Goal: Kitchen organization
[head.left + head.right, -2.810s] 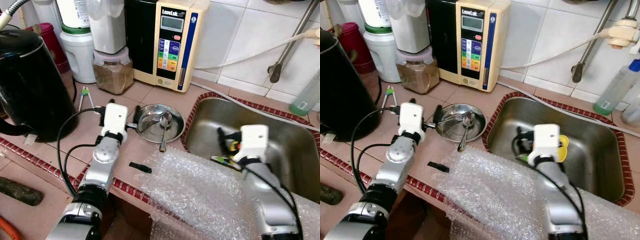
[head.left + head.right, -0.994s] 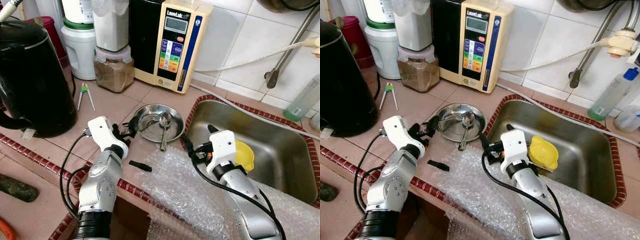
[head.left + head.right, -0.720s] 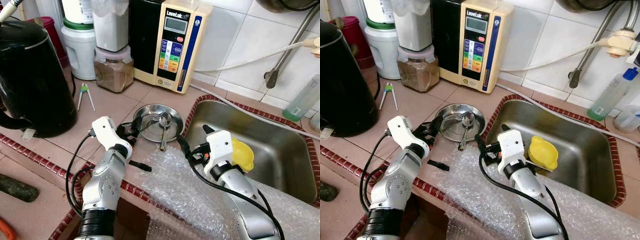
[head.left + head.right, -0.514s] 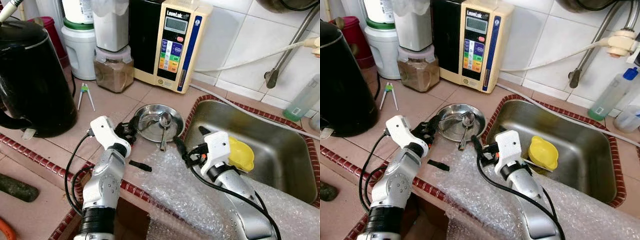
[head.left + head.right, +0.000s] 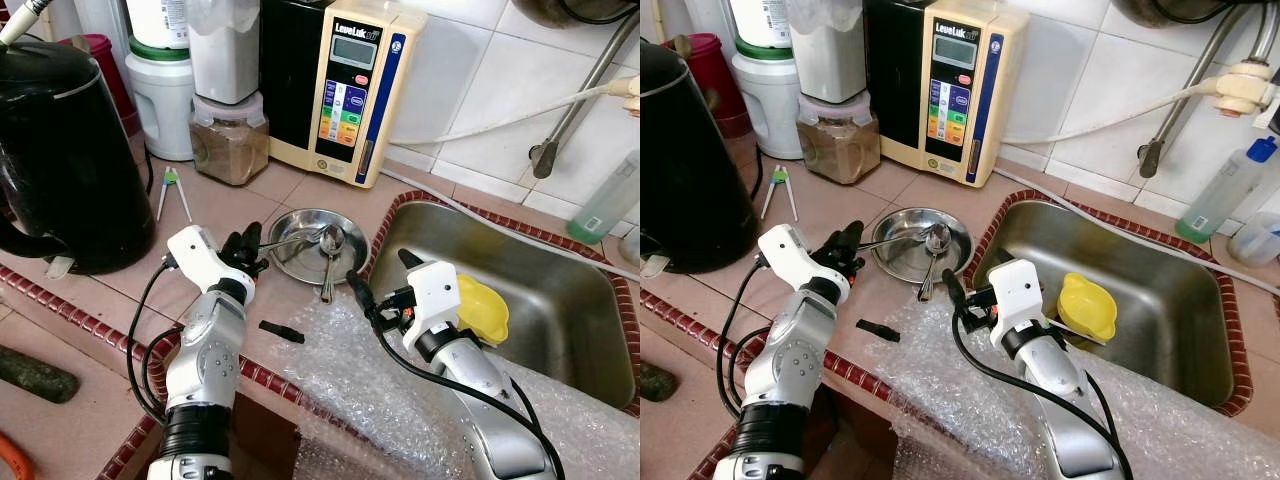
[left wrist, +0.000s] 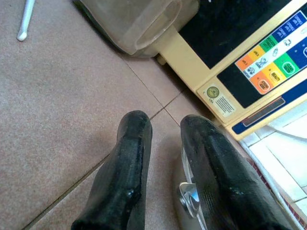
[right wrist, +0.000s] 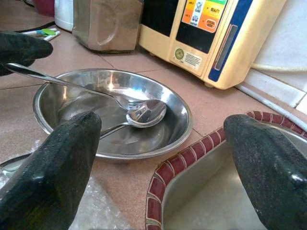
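— How many utensils in the bowl (image 5: pixel 300 250)?
— One fork (image 7: pixel 72 86), one spoon (image 5: pixel 330 240).
— Grippers?
— Left gripper (image 5: pixel 245 245) is partly open beside the fork handle left of the bowl; right gripper (image 5: pixel 385 280) gapes wide at the sink (image 5: pixel 560 320) edge, empty.

A home kitchen: tiled counter (image 5: pixel 110 300), steel sink (image 5: pixel 560 300), black kettle (image 5: pixel 60 170), water ionizer (image 5: pixel 345 85).

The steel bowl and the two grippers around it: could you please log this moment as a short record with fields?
steel bowl: on the tiled counter, beside the sink
contents: spoon and fork, both handles reaching out over the rim
left gripper: partly open, empty, beside the fork handle at the bowl's edge
right gripper: open, empty, hovering by the sink rim, facing the bowl
bubble wrap: spread over the counter's front edge
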### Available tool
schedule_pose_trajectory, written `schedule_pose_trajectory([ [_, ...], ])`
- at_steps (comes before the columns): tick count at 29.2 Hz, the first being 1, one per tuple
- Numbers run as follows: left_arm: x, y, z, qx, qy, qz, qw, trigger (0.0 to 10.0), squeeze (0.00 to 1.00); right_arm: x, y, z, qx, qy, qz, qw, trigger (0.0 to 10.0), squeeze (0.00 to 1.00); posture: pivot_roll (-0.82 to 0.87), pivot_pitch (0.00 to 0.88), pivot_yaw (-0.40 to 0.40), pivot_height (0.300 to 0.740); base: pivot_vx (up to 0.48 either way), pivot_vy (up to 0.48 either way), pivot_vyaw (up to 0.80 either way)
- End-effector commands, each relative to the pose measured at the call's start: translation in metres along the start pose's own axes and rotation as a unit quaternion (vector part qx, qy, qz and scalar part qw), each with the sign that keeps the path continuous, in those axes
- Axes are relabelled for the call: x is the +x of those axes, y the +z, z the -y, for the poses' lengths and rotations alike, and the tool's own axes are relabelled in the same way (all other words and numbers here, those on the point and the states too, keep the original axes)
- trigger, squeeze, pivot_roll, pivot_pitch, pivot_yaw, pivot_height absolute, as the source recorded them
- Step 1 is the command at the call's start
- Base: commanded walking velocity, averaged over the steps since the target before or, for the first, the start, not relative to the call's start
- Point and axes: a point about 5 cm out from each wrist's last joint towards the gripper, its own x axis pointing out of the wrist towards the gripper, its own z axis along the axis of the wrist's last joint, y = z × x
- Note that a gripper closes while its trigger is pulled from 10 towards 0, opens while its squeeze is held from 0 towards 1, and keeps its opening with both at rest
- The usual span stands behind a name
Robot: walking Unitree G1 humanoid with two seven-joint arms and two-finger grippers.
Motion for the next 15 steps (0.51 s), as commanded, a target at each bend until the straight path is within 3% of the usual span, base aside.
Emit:
schedule_pose_trajectory([
  [1, 0.0018, -0.0017, 0.0035, -0.007, -0.002, -0.003, 1.0, 0.0, 0.0, -0.0001, -0.0011, 0.0044, -0.01, -0.006, -0.004, 1.0, 10.0, 0.0, 0.15, 0.0, -0.076, 0.74, 0.0, 0.0, 0.0],
  [6, 0.0027, -0.0037, 0.0037, -0.017, -0.002, -0.009, 1.0, 0.0, 0.0, -0.0013, -0.003, 0.0052, -0.029, 0.009, -0.018, 0.999, 10.0, 0.0, 0.14, 0.0, -0.074, 0.74, 0.0, 0.0, 0.0],
  [15, 0.0053, -0.0011, 0.004, -0.046, 0.008, -0.007, 0.999, 0.0, 0.0, -0.0028, -0.0046, 0.0033, -0.013, 0.029, -0.022, 0.999, 10.0, 0.0, 0.14, 0.0, -0.074, 0.74, 0.0, 0.0, 0.0],
])
